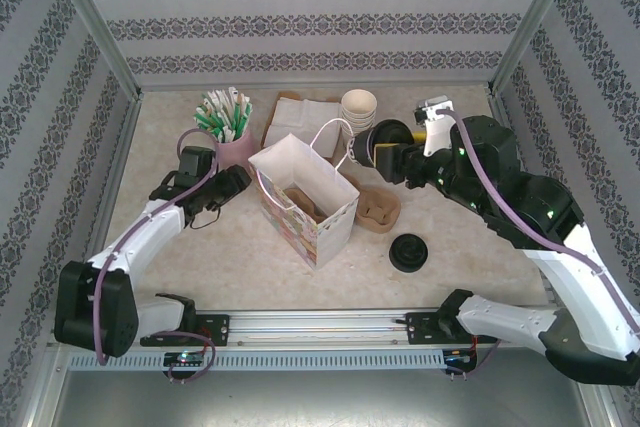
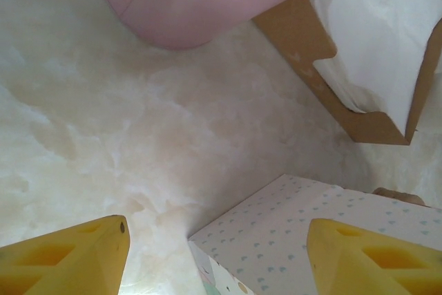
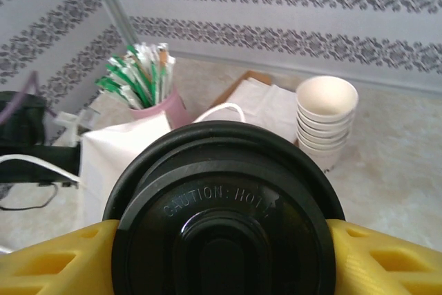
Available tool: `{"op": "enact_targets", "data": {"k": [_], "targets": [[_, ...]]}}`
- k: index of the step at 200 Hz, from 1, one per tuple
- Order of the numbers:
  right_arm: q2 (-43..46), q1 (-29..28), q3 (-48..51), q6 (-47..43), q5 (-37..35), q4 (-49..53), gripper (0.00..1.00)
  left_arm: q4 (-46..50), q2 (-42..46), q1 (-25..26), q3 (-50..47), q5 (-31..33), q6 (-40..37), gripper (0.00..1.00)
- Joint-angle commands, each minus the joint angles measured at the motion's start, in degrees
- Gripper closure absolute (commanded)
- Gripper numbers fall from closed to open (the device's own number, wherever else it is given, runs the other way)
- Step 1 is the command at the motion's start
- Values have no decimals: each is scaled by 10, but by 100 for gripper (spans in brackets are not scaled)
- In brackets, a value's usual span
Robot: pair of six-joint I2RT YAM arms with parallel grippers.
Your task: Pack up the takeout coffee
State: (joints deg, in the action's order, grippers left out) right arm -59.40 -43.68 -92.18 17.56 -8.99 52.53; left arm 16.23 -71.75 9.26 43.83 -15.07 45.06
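The takeout coffee point(image 1: 388, 136) is held above the table just right of the bag's white handles, with my right gripper point(image 1: 384, 147) shut on it. Its round black lid point(image 3: 222, 210), embossed "CAUTION: HOT", sits between the yellow fingers point(image 3: 48, 260); the lid hides the cup body. The white patterned paper bag point(image 1: 310, 199) stands open at mid-table. My left gripper point(image 1: 238, 187) is open at the bag's left side. In the left wrist view the left gripper point(image 2: 217, 257) has the bag's lower corner point(image 2: 276, 240) between its spread fingers point(image 2: 76, 257).
A pink cup of green-and-white sticks point(image 1: 228, 129), a brown napkin box point(image 1: 300, 115) and a stack of lidless white cups point(image 1: 359, 108) stand behind the bag. A brown cardboard piece point(image 1: 379, 210) and a loose black lid point(image 1: 408, 252) lie right of it.
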Motion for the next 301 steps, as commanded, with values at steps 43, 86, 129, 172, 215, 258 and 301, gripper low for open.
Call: {"op": "enact_targets", "data": {"k": [43,86,129,172,215,258,301], "targets": [[-71,-82,-57,-33,-12,-23,32,-58,-8,-2,2,-40,-11,30],[-123,-102,-71,-44,-5,-37,32,-68,-5,2,-2,-56,-13,30],[-176,-104,-90,-54,1,-35,31,-72,-1,7,-5,-82,-23,30],[-233,-103,-128,-67,9,4,30,-69,17,15,-15,-100,-27,30],[-274,-95,-154,-71,24,37,29,-59,50,25,-30,-104,-17,31],[-299,-86,-156,-80,64,57,30,-63,109,33,-63,-94,14,31],[-301,-76,-140,-127,127,73,33,-88,159,50,-105,-105,69,31]]}}
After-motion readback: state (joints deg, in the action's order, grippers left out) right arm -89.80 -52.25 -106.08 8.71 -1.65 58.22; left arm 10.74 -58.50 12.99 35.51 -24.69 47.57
